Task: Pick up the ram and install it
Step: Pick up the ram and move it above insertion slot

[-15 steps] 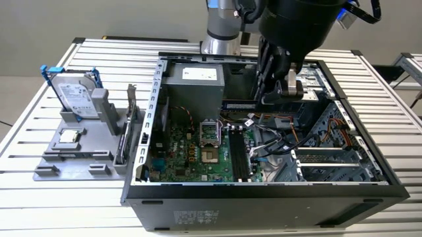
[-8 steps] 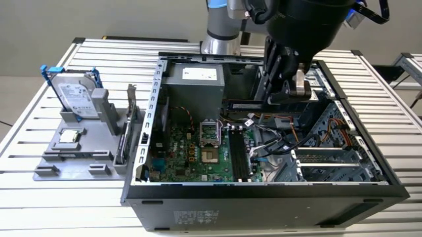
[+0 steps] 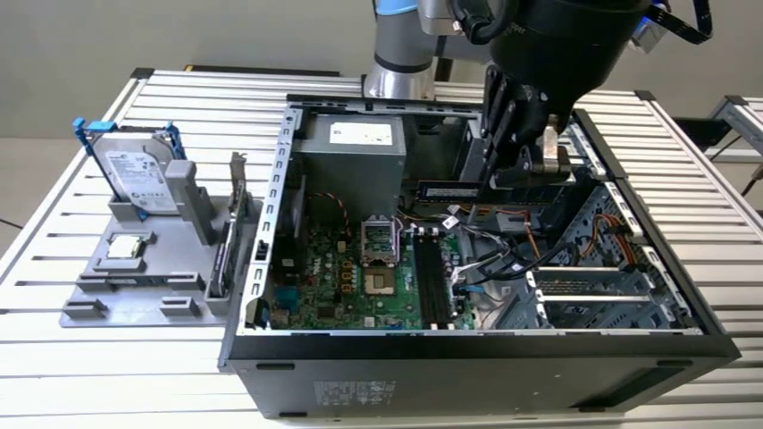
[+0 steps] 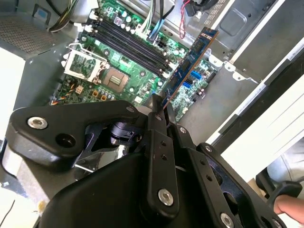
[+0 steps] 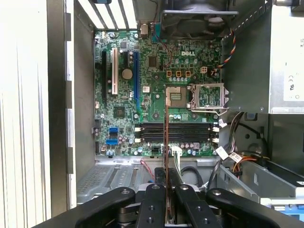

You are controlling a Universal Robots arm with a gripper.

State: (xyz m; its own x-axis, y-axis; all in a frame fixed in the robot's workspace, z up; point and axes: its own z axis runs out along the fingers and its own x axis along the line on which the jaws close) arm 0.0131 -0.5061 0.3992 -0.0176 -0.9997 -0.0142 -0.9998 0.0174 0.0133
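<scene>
Hand [image 5: 167,195] is pinched on the middle of the ram [image 5: 166,123], which is held clear above the motherboard [image 5: 142,71] inside the open case [image 3: 477,362], crosswise to the memory slots [image 5: 190,133], seemingly not yet aligned.

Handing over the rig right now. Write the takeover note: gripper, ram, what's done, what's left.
Gripper: shut on the ram, gripping it near its middle.
Ram: held in the air above the open case, over the motherboard, clear of the slots.
Done: ram picked up.
Left: ram not yet installed; the slots look empty.
</scene>
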